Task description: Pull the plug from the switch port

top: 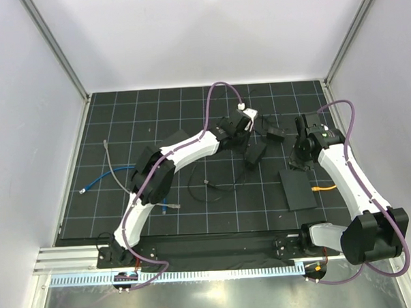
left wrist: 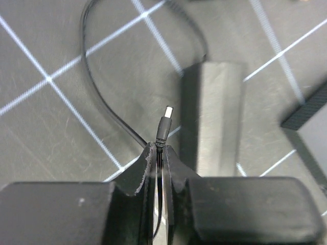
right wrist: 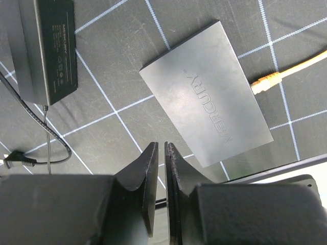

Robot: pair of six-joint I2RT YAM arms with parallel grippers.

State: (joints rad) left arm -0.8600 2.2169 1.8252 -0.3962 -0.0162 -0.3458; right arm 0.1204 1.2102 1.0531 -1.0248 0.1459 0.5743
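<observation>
The plug [left wrist: 164, 125], a small black barrel plug with a metal tip, sticks up from the tips of my left gripper [left wrist: 159, 146], free of any port. Its thin cable runs down the narrow slit between the jaws, which are shut on it. In the top view the left gripper [top: 243, 120] hangs over the back middle of the mat. The switch [right wrist: 207, 92], a flat black box marked MERCURY, lies at the right [top: 297, 189]. My right gripper [right wrist: 160, 146] hovers over its back edge, jaws a thin slit apart and empty.
A black power adapter [right wrist: 48, 46] lies left of the switch, its cable ending in a loose plug [right wrist: 18, 159]. A yellow plug [right wrist: 265, 80] rests at the switch's right edge. Blue and grey cables [top: 107, 175] lie at the left. A black box [left wrist: 214, 117] sits beside the held plug.
</observation>
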